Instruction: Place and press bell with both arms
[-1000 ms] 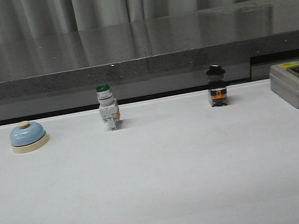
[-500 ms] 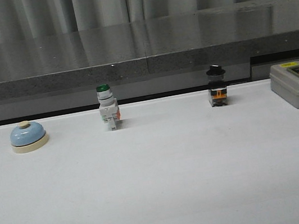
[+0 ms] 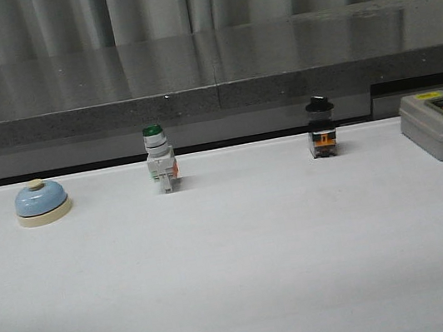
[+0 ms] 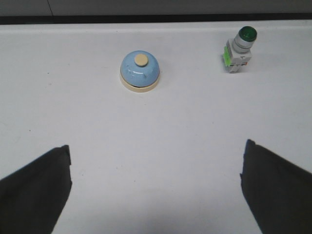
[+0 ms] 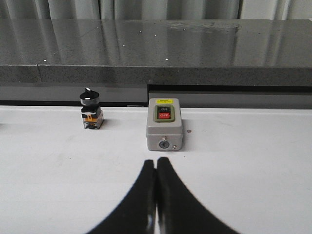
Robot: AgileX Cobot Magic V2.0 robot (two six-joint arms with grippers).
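The light-blue bell (image 3: 42, 201) with a cream base and cream button stands at the far left of the white table, near its back edge. The left wrist view looks down on the bell (image 4: 140, 71) from above, well ahead of my left gripper (image 4: 156, 165), whose black fingers (image 4: 39, 187) stand wide open with only bare table between them. In the right wrist view my right gripper (image 5: 156, 163) is shut, its two fingertips pressed together with nothing held, well above the table. Neither arm shows in the front view.
A green-capped white push-button switch (image 3: 159, 161) stands right of the bell. A black-knobbed switch (image 3: 322, 128) stands further right. A grey box with a red button (image 3: 442, 124) sits at the far right, just ahead of my right gripper. A dark stone ledge (image 3: 207, 75) runs behind the table.
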